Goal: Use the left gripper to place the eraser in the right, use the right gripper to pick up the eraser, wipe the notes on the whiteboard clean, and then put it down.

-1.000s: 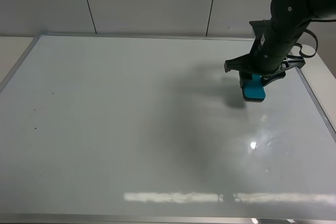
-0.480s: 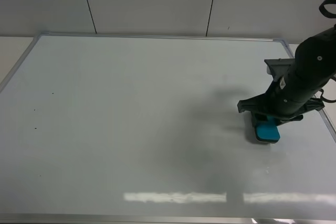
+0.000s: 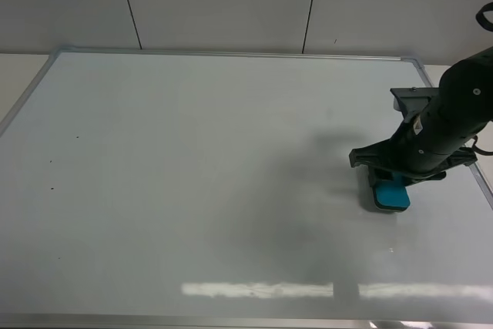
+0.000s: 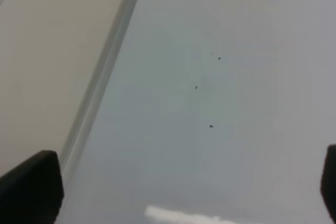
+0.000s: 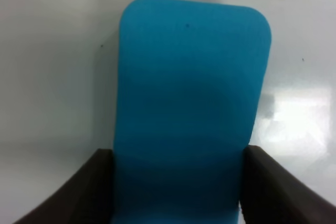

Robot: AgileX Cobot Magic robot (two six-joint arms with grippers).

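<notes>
Clamped in the right claw (image 5: 176,182) is the bright blue rectangular foam eraser (image 5: 189,98), its dark fingers pressing both long sides. From above, that right claw (image 3: 389,182) holds the blue eraser (image 3: 390,195) flat on the large white aluminium-framed whiteboard (image 3: 192,159), close to its right edge. If the jaws part while still tilted, the eraser could tip or skid toward the frame. Pressing harder risks dragging it. The left claw (image 4: 178,182) shows only two dark tips set wide apart, nothing between them, above three small specks (image 4: 211,126) that may be leftover ink. Whether other notes remain is hard to tell; glare hides part of the board, and the bench is barely visible.
</notes>
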